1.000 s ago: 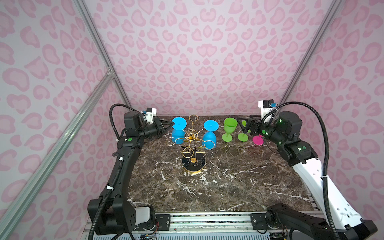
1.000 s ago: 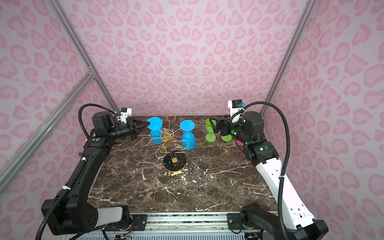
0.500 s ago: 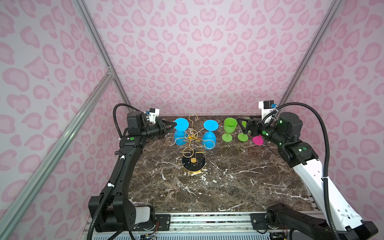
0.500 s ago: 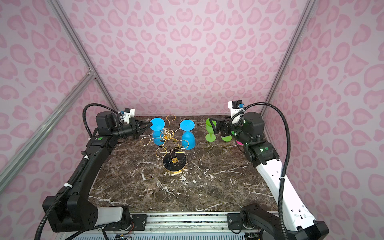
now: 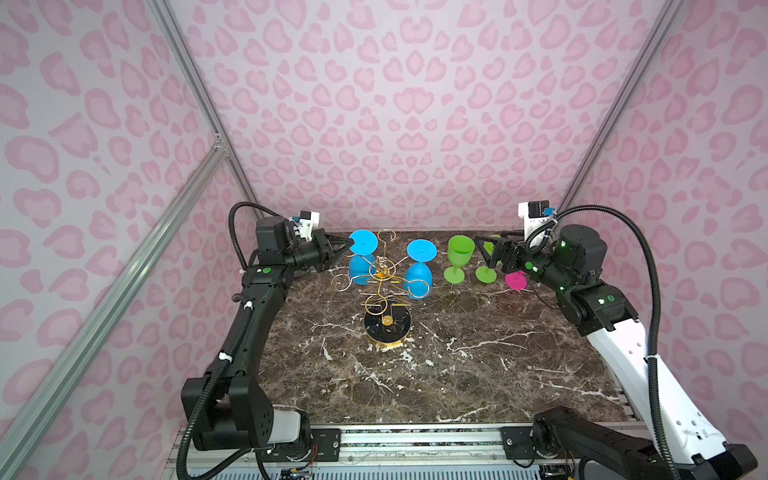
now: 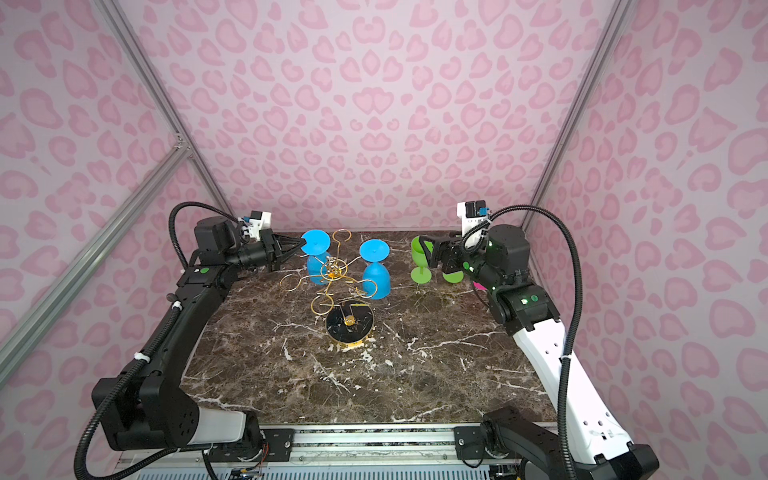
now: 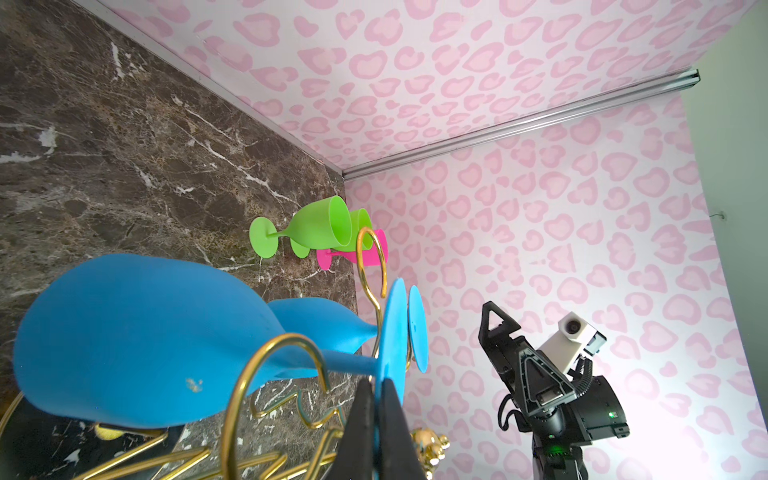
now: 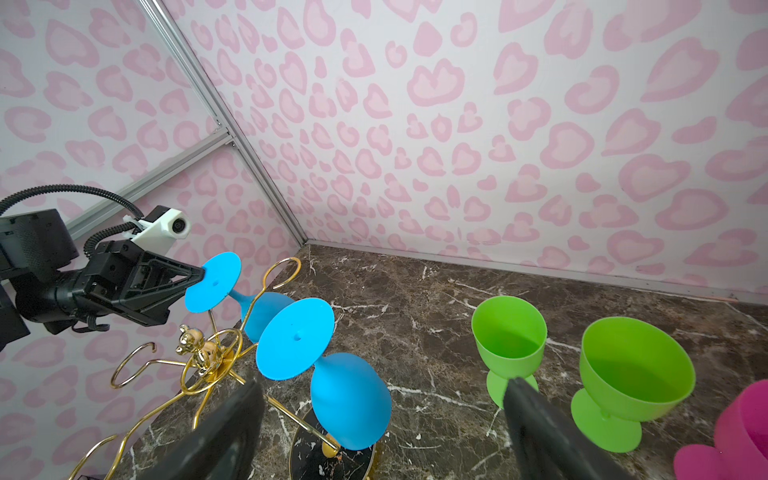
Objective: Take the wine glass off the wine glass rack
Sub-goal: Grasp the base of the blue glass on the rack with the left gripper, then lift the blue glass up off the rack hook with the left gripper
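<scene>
The left gripper (image 5: 349, 246) is clamped on the foot rim of the blue wine glass (image 5: 365, 243), which hangs upside down on the rack (image 5: 386, 275). Right of the rack, the right gripper (image 5: 482, 250) stands wide open beside green glasses (image 5: 460, 249).

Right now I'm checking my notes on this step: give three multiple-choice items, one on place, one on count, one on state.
1. The green glasses are: A hung up; B on the table; C in a gripper.
2. Count of blue glasses on the wine glass rack: A one; B three; C two.
3. The left gripper is: A shut on a blue glass's foot; B open; C out of view.
Key: B, both stand on it; C, two hang upside down; A, it pinches the foot.
</scene>
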Available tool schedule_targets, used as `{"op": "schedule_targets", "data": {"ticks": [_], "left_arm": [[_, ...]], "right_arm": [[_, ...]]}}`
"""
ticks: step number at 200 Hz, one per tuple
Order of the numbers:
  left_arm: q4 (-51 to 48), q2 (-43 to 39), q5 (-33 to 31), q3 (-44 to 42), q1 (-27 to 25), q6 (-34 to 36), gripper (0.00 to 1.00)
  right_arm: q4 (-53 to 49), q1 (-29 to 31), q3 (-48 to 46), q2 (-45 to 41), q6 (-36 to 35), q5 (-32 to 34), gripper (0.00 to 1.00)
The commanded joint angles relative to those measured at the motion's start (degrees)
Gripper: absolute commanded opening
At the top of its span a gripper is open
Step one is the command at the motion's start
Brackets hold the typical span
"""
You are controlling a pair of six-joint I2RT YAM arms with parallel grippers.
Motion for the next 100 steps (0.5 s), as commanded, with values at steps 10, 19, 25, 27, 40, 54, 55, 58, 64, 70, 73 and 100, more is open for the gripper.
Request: {"op": "schedule_targets", "data": {"ticks": [10,19,25,27,40,54,55,58,64,70,73,100], "left_arm": [[4.46,1.11,1.56,2.59,0.05,-1.26,0.03],[4.47,1.6,1.62,3.45,0.02,-1.32,0.03],[4.55,1.91,1.65,3.89,0.04,-1.31,0.03],[4.53,1.97,1.61,4.02,0.04,-1.31,0.03],[4.56,2.67,1.72,4.07,0.03,-1.24,0.03],[4.6,3.41,1.77,6.33,0.22,-1.23,0.03],[4.62,3.45,1.8,6.38,0.25,-1.23,0.03],[4.64,3.53,1.85,6.59,0.31,-1.24,0.03],[4.73,3.81,1.98,6.97,0.45,-1.22,0.03],[4.73,3.99,1.93,7.43,0.69,-1.31,0.03],[4.8,4.14,2.0,7.66,0.9,-1.35,0.03],[5.69,4.72,2.39,10.26,2.92,-2.66,0.03]], "right_arm": [[0.4,0.09,0.08,-0.09,-0.37,0.62,0.92],[0.36,0.02,0.08,-0.1,-0.46,0.66,0.92],[0.24,0.08,0.1,-0.11,-0.51,0.77,0.92],[0.2,0.03,0.14,-0.1,-0.5,0.76,0.92],[0.18,0.06,0.18,-0.18,-0.57,0.77,0.92],[0.04,0.01,0.24,-0.41,-0.68,1.0,0.92],[0.01,0.01,0.26,-0.38,-0.72,1.01,0.92],[-0.04,0.06,0.27,-0.36,-0.79,1.02,0.92],[-0.24,0.02,0.41,-0.44,-0.92,1.09,0.92],[-0.39,0.08,0.54,-0.46,-1.06,1.1,0.92],[-0.57,0.06,0.6,-0.4,-1.15,1.15,0.92],[-0.96,0.02,1.28,-0.27,-1.98,1.36,0.92]]}}
